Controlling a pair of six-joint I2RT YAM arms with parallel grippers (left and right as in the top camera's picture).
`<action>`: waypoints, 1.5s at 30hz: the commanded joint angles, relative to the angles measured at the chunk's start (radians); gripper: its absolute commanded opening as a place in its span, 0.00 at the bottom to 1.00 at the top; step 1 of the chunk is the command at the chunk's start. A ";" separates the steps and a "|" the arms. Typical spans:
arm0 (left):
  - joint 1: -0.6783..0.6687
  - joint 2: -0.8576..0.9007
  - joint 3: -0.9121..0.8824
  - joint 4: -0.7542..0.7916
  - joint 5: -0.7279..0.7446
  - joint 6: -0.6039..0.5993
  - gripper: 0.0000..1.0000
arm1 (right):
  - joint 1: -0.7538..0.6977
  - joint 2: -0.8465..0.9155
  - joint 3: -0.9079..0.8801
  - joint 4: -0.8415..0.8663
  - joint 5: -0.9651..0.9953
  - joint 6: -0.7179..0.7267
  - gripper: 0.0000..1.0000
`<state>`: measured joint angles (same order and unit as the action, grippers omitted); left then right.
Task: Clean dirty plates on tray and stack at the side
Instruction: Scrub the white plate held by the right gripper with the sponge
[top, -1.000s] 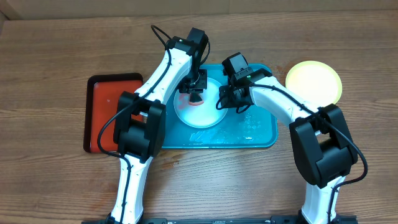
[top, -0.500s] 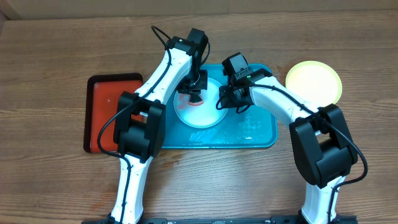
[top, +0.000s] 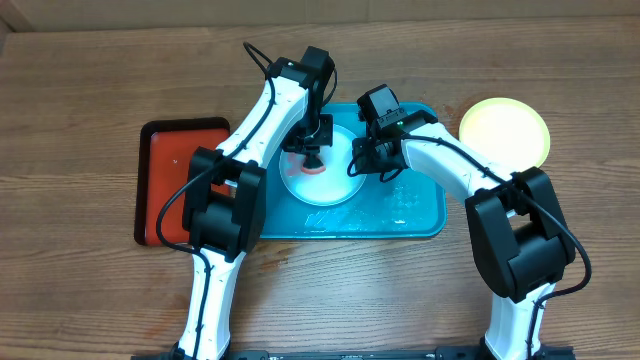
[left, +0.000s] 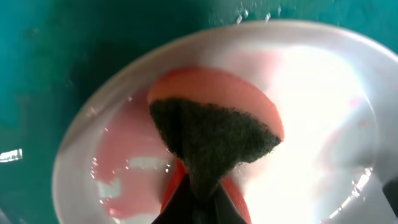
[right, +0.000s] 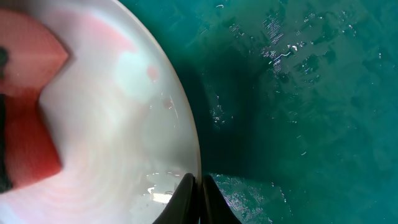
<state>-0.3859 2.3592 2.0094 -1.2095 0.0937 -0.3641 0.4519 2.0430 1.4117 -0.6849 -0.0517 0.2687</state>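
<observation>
A pale mint-white plate (top: 325, 186) lies on the left part of the turquoise tray (top: 420, 215). My left gripper (top: 312, 152) is shut on an orange sponge with a dark scouring pad (left: 214, 134) and presses it onto the plate (left: 323, 124), which carries pinkish wet smears. My right gripper (top: 358, 164) is shut on the plate's right rim (right: 198, 186), one finger inside and one outside. A pale yellow plate (top: 504, 130) sits on the table right of the tray; I cannot tell whether another lies under it.
A smaller red tray with a black rim (top: 170, 180) stands left of the turquoise tray. The turquoise tray's floor is wet with droplets (right: 298, 112). Both arms cross above the tray's back edge.
The left gripper has shifted the sponge slightly on the plate. The right gripper has stayed on the rim.
</observation>
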 joint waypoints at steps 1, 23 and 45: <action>-0.012 0.003 0.019 -0.006 0.061 0.002 0.04 | -0.008 -0.037 -0.018 -0.001 0.032 -0.006 0.04; -0.040 0.001 0.054 -0.098 -0.478 -0.072 0.04 | -0.008 -0.037 -0.018 0.000 0.032 -0.006 0.04; -0.053 0.004 -0.116 -0.032 -0.344 -0.076 0.04 | -0.008 -0.037 -0.018 -0.001 0.032 -0.006 0.04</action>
<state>-0.4458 2.3486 1.9354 -1.1892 0.0128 -0.4179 0.4541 2.0430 1.4071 -0.6811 -0.0685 0.2684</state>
